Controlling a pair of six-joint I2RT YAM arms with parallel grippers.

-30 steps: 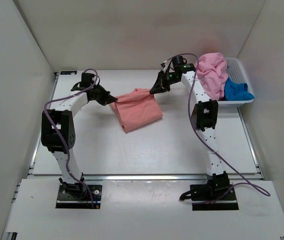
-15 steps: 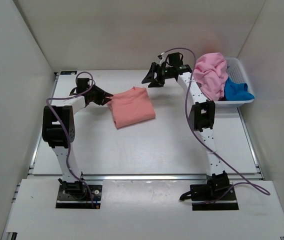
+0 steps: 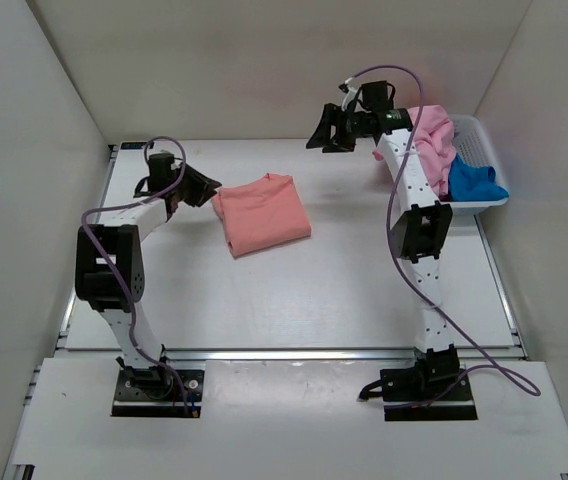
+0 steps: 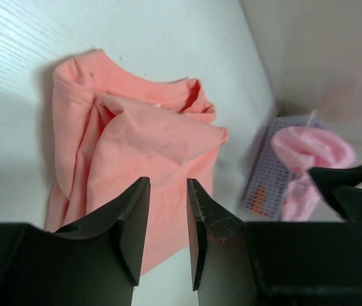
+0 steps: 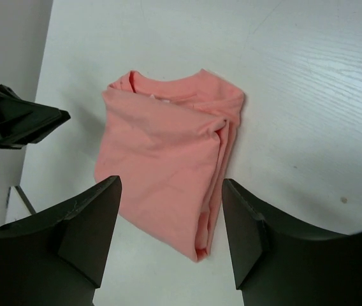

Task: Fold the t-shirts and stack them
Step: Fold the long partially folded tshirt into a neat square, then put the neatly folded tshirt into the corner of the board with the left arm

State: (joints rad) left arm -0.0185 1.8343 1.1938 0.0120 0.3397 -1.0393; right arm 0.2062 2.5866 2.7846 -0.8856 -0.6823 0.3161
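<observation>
The salmon t-shirt [image 3: 261, 212] lies folded in a rough rectangle on the white table, collar toward the back. My left gripper [image 3: 207, 188] hovers at its left edge, open by a narrow gap with nothing between its fingers [image 4: 168, 185]. My right gripper [image 3: 316, 135] hangs high over the back of the table, open wide and empty [image 5: 171, 183], looking down on the salmon t-shirt [image 5: 168, 153]. The lighter pink t-shirt [image 3: 426, 145] and the bright blue t-shirt [image 3: 472, 180] sit crumpled in the white basket [image 3: 476, 128].
The basket stands at the table's back right corner, against the side wall. White walls close in the table on the left, back and right. In the left wrist view the basket [image 4: 264, 185] and pink t-shirt [image 4: 311, 150] show beyond the salmon t-shirt [image 4: 136, 140].
Both grippers have opened and let go of the salmon t-shirt, which now lies flat and folded. The right gripper has risen and drawn back right; the left has pulled away leftward.
</observation>
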